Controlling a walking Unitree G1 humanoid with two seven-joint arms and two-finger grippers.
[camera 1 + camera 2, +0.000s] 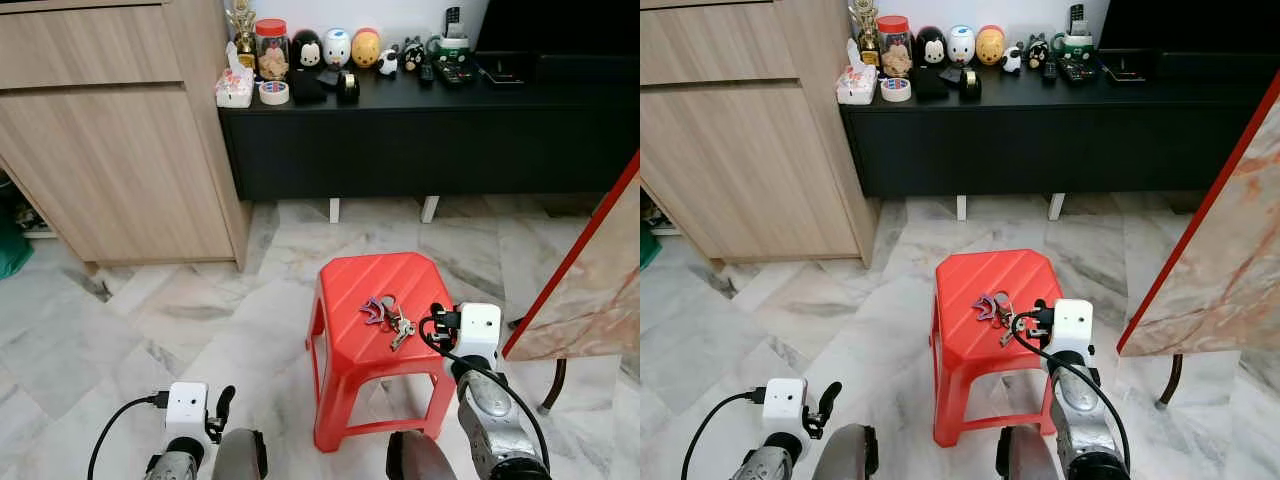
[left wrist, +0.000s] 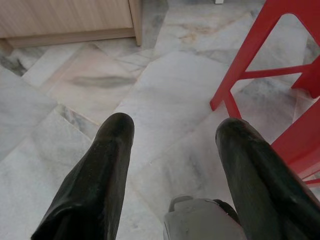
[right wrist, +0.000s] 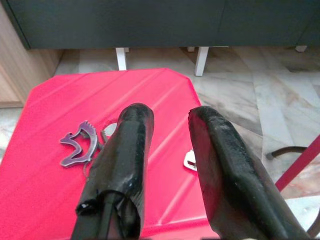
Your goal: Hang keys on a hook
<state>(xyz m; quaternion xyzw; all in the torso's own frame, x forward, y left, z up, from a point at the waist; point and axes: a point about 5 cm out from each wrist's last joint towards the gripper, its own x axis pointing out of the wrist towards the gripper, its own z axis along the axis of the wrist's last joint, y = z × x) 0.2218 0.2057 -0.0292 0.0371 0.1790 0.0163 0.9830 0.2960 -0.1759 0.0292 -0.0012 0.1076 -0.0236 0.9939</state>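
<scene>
One set of keys [image 1: 388, 316] lies flat on the red stool [image 1: 350, 345], under the right gripper [image 3: 165, 122], whose fingers stand narrowly apart and empty. Risk: the flat keys may slide on the smooth seat and drop to the floor. The left gripper [image 2: 175, 135] hangs wide open by the stool's legs.

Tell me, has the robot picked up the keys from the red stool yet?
Not yet. The bunch of metal keys with a purple tag lies on top of the red plastic stool, so nothing is done so far. The right gripper hovers open just above them, ready to grab. The left gripper hangs open over the marble floor. Grabbing, carrying and hanging remain.
</scene>
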